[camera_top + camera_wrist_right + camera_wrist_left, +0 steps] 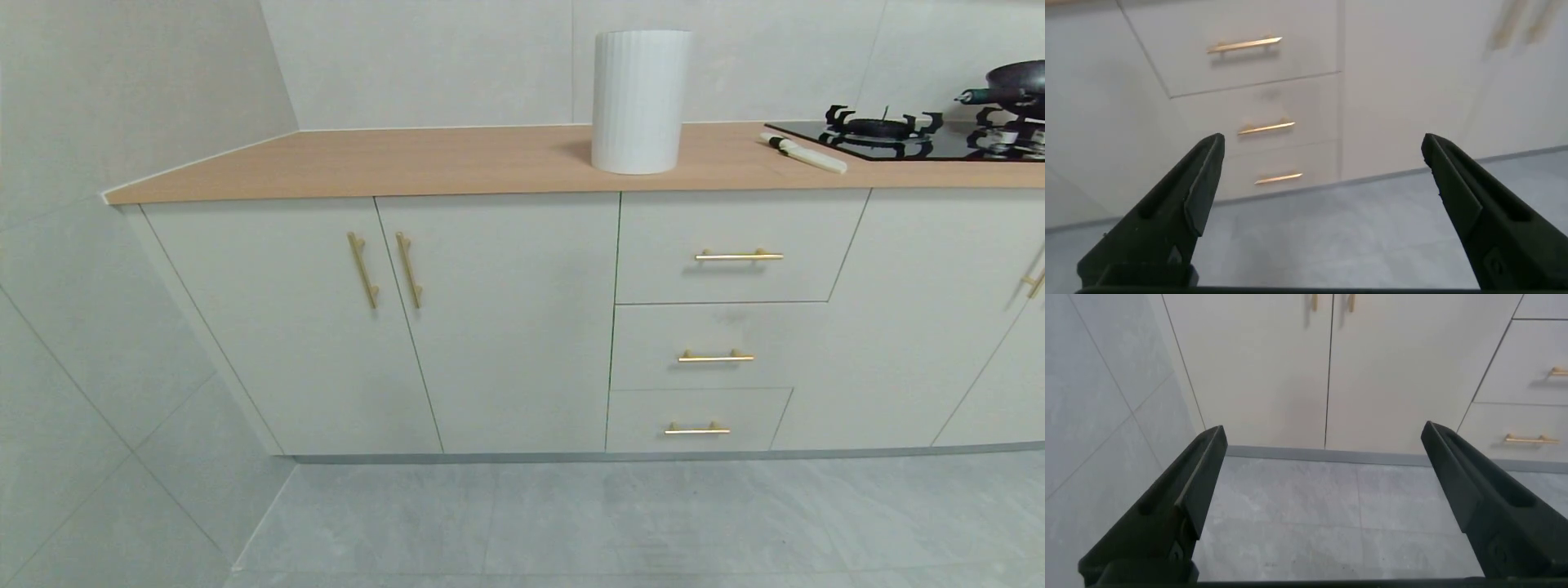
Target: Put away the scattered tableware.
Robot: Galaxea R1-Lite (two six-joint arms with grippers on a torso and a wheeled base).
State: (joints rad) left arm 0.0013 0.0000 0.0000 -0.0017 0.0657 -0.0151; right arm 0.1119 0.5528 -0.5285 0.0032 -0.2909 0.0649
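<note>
1. Left gripper (1323, 498): spread wide with nothing between the fingers. Low over the floor tiles (1306, 514), facing the foot of the cabinet doors (1290, 367).
2. Right gripper (1323, 204): spread just as wide and likewise holding nothing. Facing the stack of drawers (1241, 82).
3. One pale utensil (804, 153) lying flat on the wooden countertop (408, 163), just beside the near corner of the hob (898, 147) and to the right of the white ribbed cylinder (638, 102). Up on the counter, well apart from both grippers down at cabinet level, and touched by neither.
4. Hard to make out: what kind of utensil. Long and slim, with a darker band toward its far end.
5. Cut off: the dark pan (1012, 82) at the right edge of the head view, and the burner grate beneath it. In the left wrist view, just the lower tips of the door handles, at the frame's edge.
6. Counted: one utensil, one cylinder, one pan, two burner grates. Three drawers with one gold bar handle each, and two doors on the left with one upright gold handle each.
</note>
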